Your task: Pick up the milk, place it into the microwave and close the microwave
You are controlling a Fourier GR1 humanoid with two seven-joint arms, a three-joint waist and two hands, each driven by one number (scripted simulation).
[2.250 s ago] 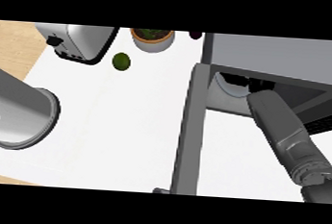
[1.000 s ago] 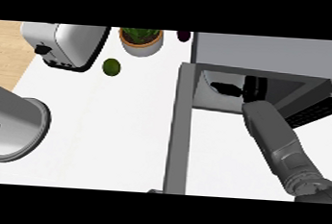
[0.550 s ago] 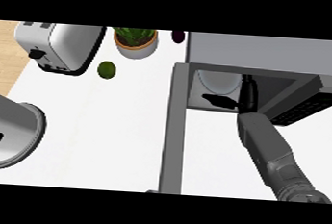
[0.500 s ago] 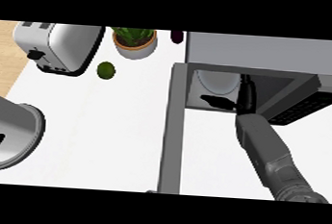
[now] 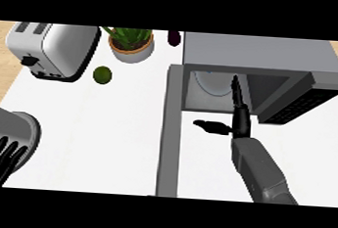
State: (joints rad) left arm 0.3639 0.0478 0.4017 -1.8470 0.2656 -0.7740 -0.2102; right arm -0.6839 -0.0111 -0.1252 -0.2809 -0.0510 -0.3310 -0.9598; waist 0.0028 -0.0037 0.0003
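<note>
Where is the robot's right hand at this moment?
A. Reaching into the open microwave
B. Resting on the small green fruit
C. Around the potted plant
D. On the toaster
A: the right hand stretches, fingers straight, into the mouth of the microwave, whose door stands open.

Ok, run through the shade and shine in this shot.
Head view: the microwave cavity sits in shade, dimming the pale plate inside; the toaster carries bright glossy streaks; the white counter is evenly lit; the right hand reads as a flat black silhouette.
</note>
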